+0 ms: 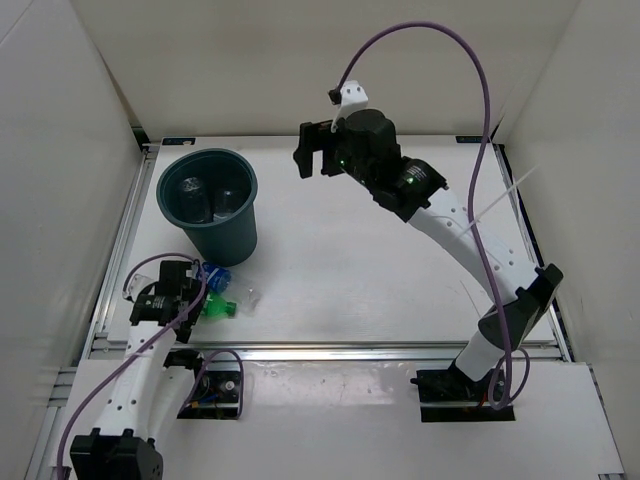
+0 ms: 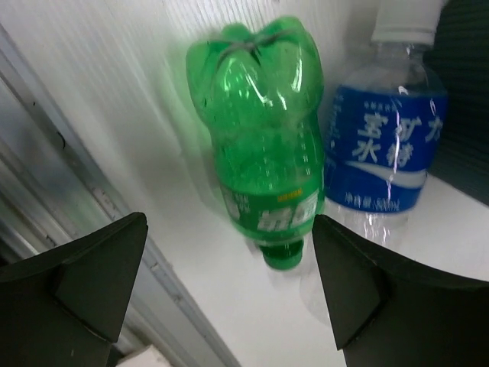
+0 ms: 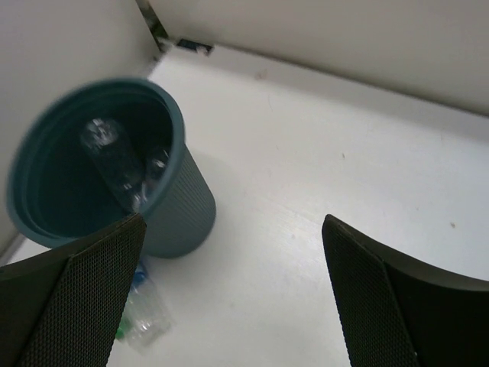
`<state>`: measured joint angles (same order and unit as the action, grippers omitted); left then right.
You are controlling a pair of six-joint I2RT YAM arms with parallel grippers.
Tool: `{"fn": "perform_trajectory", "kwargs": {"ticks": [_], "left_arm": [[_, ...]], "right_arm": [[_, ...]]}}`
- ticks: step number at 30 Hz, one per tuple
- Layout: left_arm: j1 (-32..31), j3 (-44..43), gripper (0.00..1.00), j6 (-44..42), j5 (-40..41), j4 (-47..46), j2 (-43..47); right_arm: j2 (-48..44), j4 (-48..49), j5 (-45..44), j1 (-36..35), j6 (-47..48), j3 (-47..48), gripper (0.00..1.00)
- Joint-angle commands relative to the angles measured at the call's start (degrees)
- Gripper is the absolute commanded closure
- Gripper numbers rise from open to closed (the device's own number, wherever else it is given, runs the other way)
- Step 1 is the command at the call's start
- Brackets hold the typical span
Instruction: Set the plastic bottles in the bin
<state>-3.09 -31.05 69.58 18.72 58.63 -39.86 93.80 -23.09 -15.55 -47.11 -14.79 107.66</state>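
Note:
The dark teal bin (image 1: 243, 235) stands at the back left, and two clear bottles (image 1: 192, 196) lie inside it; they also show in the right wrist view (image 3: 114, 157). The green bottle (image 2: 263, 138) and the clear bottle with the blue label (image 2: 386, 145) lie side by side on the table in front of the bin, near the left rail. My left gripper (image 2: 229, 283) is open and empty, just short of the green bottle's cap. My right gripper (image 1: 315, 152) is open and empty, raised to the right of the bin.
A metal rail (image 2: 69, 183) runs along the table's left edge, close to the green bottle. White walls enclose the table on the left, back and right. The bin's wall (image 2: 466, 92) stands right behind the blue-label bottle.

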Motion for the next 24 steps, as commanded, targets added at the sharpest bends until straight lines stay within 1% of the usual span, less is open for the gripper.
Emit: {"fn": "perform_trajectory", "kwargs": {"ticks": [1,2,4,5,7,8,9,10,12,14,15,16,17,18,19,20,21,22,24], "left_arm": [[4.56,2.21,0.00,-2.43,-0.78,-7.56,-1.36],[5.63,3.87,0.00,-3.04,-2.27,-10.35,-1.36],[8.52,5.11,0.00,-3.05,-2.90,-11.08,-1.89],[9.41,5.82,0.00,-4.09,-4.21,-12.13,-2.76],[10.82,7.58,0.00,-5.59,-4.22,-13.63,-3.47],[12.13,8.10,0.04,-6.12,-4.91,-14.68,-4.08],[12.15,8.72,0.23,-6.12,-5.44,-15.29,-4.70],[13.02,8.72,0.36,-6.12,-5.97,-15.30,-4.70],[13.55,7.51,0.55,-6.12,-6.50,-14.78,-4.70],[14.07,5.48,0.55,-5.07,-6.50,-11.20,-4.70],[14.08,2.86,0.53,-4.37,-5.98,-9.52,-4.01],[14.08,1.27,0.53,-4.37,-5.11,-7.50,-4.00],[14.08,-0.75,0.53,-3.76,-4.40,-2.87,-2.26],[14.08,-5.47,0.53,-3.14,-2.74,-0.12,-1.46],[14.08,-8.30,0.53,-2.53,-1.77,2.86,-0.67],[14.08,-11.37,0.53,-1.13,-0.02,8.37,0.82],[14.08,-14.62,0.53,-0.33,0.78,8.43,1.44],[14.08,-21.18,0.53,0.20,0.79,12.43,1.45],[14.08,-27.72,0.51,-0.49,1.67,14.40,2.15]], "right_arm": [[-1.24,-1.51,0.79,2.10,0.98,-1.84,0.00],[-1.95,-1.52,1.48,2.11,0.99,-2.62,0.00],[-2.65,-2.04,1.49,3.69,0.99,-3.42,0.00],[-3.27,-2.04,2.18,3.69,0.99,-4.20,0.00],[-3.88,-2.04,2.81,4.83,0.99,-4.91,0.00],[-4.41,-2.57,2.81,4.84,0.99,-5.61,0.00],[-4.41,-2.57,3.42,5.36,0.99,-5.62,0.00],[-4.41,-2.57,3.42,5.36,0.99,-6.40,0.00],[-4.94,-2.57,4.13,6.68,0.29,-6.93,0.00],[-4.94,-3.10,5.52,7.21,-0.51,-7.46,0.00],[-4.94,-3.10,5.53,7.21,-1.12,-7.46,0.00],[-4.94,-3.10,5.53,7.21,-1.64,-8.07,0.00],[-4.94,-3.10,5.53,7.73,-1.65,-8.08,0.00],[-4.94,-3.10,6.14,7.74,-1.65,-8.08,0.00],[-4.94,-3.10,6.15,7.74,-2.26,-8.60,0.00],[-4.94,-3.62,6.15,7.74,-2.79,-8.60,0.00],[-4.94,-3.63,6.67,7.74,-2.79,-8.60,0.00],[-4.94,-3.63,6.67,7.74,-3.40,-9.13,0.00],[-4.41,-4.24,6.67,7.74,-4.02,-9.13,0.00]]}}
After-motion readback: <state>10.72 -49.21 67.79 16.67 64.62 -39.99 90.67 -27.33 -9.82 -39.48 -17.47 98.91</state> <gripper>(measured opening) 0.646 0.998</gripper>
